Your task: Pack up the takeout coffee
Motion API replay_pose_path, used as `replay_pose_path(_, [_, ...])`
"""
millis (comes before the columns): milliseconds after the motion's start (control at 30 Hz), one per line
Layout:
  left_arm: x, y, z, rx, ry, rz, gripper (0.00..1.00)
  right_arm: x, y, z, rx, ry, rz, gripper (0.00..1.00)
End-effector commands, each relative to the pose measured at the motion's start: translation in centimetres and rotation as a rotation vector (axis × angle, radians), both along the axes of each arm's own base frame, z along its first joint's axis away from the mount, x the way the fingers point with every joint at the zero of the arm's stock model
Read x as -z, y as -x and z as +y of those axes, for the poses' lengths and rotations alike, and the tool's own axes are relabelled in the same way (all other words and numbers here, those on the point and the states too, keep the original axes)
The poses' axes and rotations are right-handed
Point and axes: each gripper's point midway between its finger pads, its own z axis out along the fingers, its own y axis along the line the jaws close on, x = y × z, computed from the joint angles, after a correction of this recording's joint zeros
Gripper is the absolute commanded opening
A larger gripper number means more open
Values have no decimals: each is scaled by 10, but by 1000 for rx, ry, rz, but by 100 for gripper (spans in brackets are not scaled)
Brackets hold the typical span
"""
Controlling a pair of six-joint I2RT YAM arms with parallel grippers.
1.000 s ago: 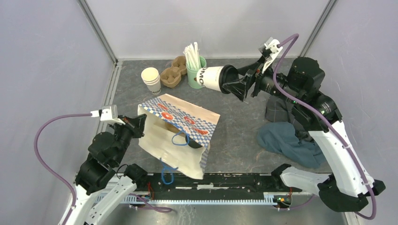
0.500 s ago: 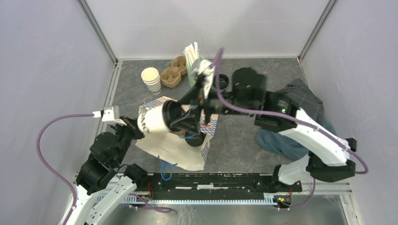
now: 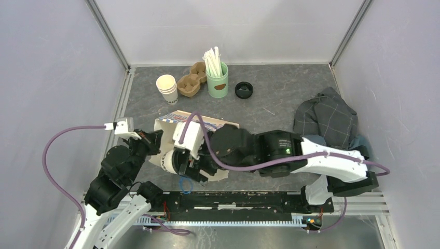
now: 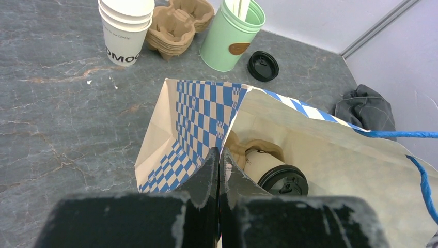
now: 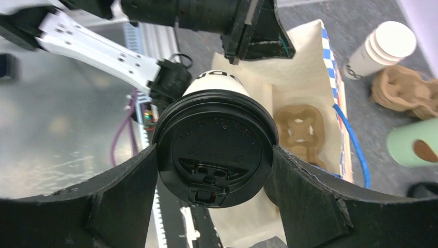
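Right gripper (image 5: 214,173) — jaws wide around the takeout coffee (image 5: 214,137), smooth white paper under a round embossed black lid — holds it sideways over the open paper bag (image 5: 304,77). Left gripper (image 4: 218,157) pinches the bag's rim. A moulded pulp carrier (image 5: 298,129) lies inside the bag. Beyond are stacked cups (image 3: 167,87) and a green straw holder (image 3: 217,83).

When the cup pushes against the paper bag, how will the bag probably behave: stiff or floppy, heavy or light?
Probably floppy: the paper bag shows creased, folded walls, and its mouth seems open only because the left gripper pinches the rim. Likely light too, so it may slide on the table if the takeout coffee pushes it.
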Motion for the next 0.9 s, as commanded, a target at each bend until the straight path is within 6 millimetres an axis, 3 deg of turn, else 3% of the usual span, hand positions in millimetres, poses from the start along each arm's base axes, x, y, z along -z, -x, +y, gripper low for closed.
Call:
replay_pose_path(0, [-12, 2, -1, 8, 32, -38, 2, 16, -19, -2, 154, 121, -154, 70])
replay_pose_path(367, [-13, 13, 7, -1, 77, -88, 2, 61, -31, 12, 282, 263, -253, 69])
replay_pose_path(633, [-14, 15, 7, 2, 96, -94, 2, 89, -35, 41, 294, 307, -284, 68])
replay_pose_path(867, [-12, 19, 7, 15, 108, -95, 2, 111, -57, 53, 357, 319, -285, 63])
